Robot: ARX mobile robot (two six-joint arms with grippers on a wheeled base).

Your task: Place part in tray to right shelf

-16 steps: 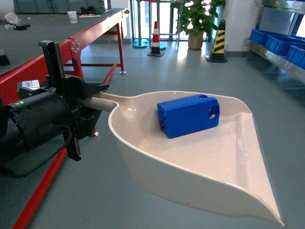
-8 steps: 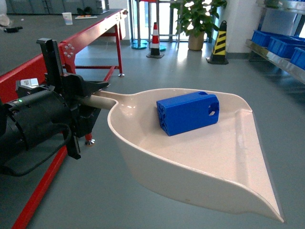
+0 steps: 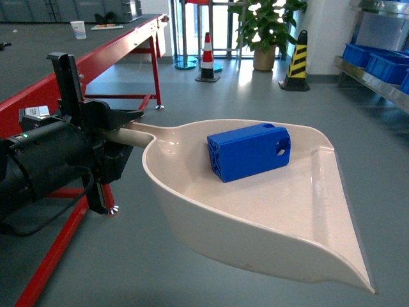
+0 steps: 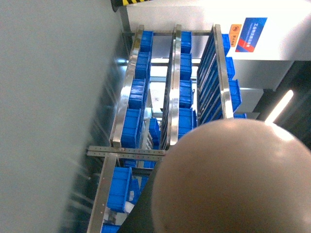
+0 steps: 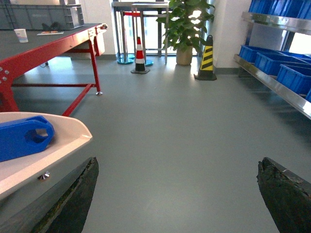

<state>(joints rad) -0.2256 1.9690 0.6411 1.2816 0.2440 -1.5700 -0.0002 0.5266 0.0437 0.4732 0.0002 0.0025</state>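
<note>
The tray (image 3: 268,211) hangs in the air over grey floor (image 3: 211,96), carried by no surface. The left gripper (image 3: 108,137) has its jaws pinched on the tray's handle at the tray's near-left end. The part (image 3: 248,152) lies on its side in the tray's bowl, near the back rim and about midway along the tray, touching the bowl floor.

In the right wrist view the right gripper (image 5: 177,191) has its two dark fingers (image 5: 73,199) spread wide with nothing between them, over bare floor; the tray's edge and the part show at that view's left side.

Farther off stand a red workbench (image 3: 83,57) on the left, a striped traffic cone (image 3: 207,57), a potted plant (image 3: 265,32) and a yellow-black cone (image 3: 294,61). The right shelf (image 3: 377,80) runs along the right wall, holding blue crates (image 3: 374,61).

Compared with a second ago, the whole background has slid: the workbench leg and the cones sit differently, and the tray and part sit slightly upper-left in the head view.

The tray's near tip is fully in view at the head view's lower right. The left wrist view is half blocked by a pale rounded blur, likely the tray's handle; behind it steel racks with blue crates appear sideways.
</note>
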